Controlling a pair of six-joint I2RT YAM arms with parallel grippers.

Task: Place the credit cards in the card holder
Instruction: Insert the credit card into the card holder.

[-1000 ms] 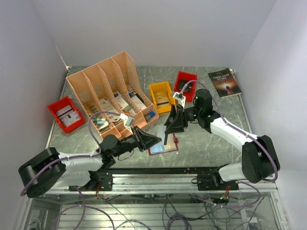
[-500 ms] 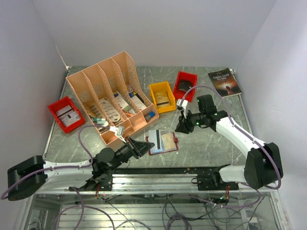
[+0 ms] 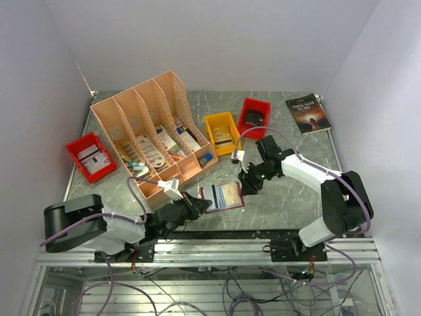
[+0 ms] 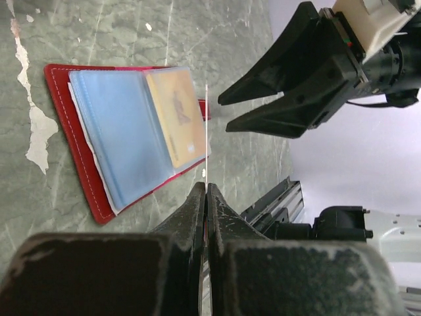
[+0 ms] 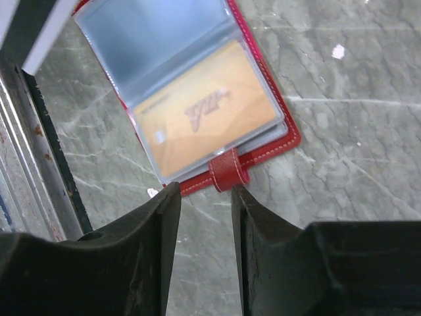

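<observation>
Where the desk runs along its near edge, about midway along it, the card holder is laid open with its clear pockets turned up. An orange-yellow card is seen tucked inside one clear pocket, on the half that carries the red snap tab. The left claw is clenched on a credit card, which is gripped by one end and brought to the holder's left side; whether it touches a pocket cannot be told. The right claw is released, its jaws parted with nothing gripped between them, and it is lowered close to the desk just beside the snap tab, at the holder's right side. Toward the far edge a peach file rack, a yellow bin and a red bin are set, and a dark book is placed near the far right corner.
</observation>
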